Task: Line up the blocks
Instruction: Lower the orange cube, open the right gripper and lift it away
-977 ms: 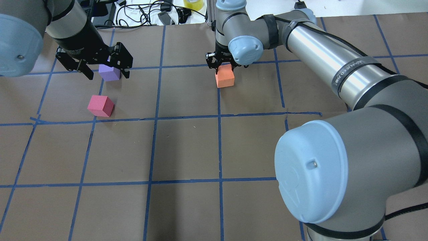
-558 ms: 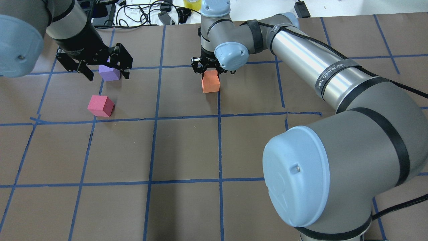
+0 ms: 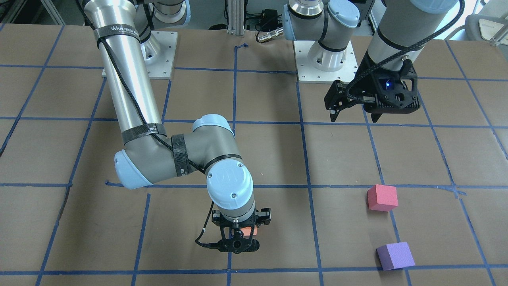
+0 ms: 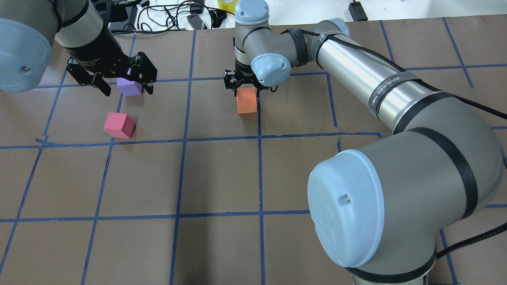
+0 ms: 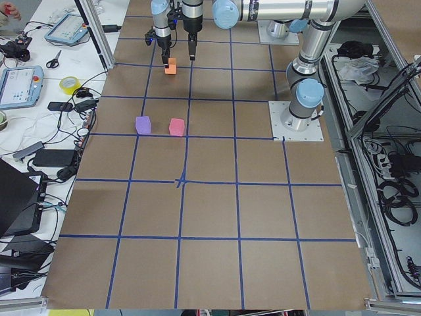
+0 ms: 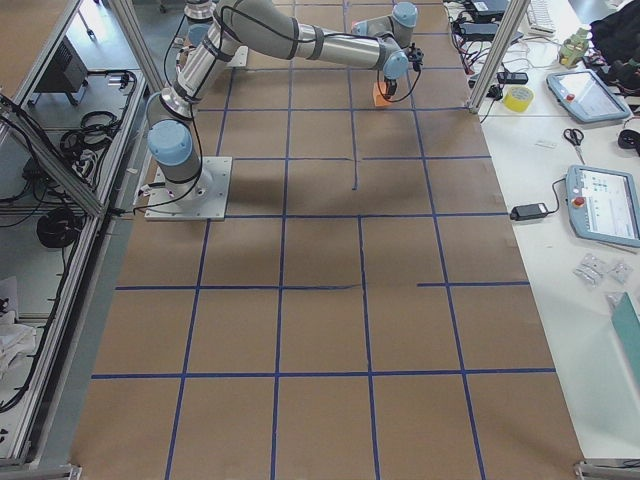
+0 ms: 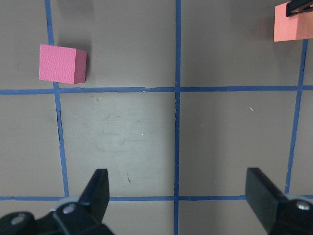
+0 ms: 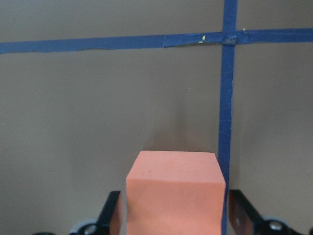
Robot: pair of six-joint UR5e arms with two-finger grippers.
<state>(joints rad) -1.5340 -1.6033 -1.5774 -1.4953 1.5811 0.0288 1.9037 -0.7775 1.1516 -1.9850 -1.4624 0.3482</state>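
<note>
right pincer clamps orange block | left pincer spread

A brown table crossed by blue tape lines meets a cluttered white bench.

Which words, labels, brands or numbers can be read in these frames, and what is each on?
"WANJEED", further letters cut off: black strap around the right arm's silver tube.
Small white print on the left arm's black wrist housing: too blurred to read.
Screens of the grey handheld pendants on the side bench: too small to read.
</note>
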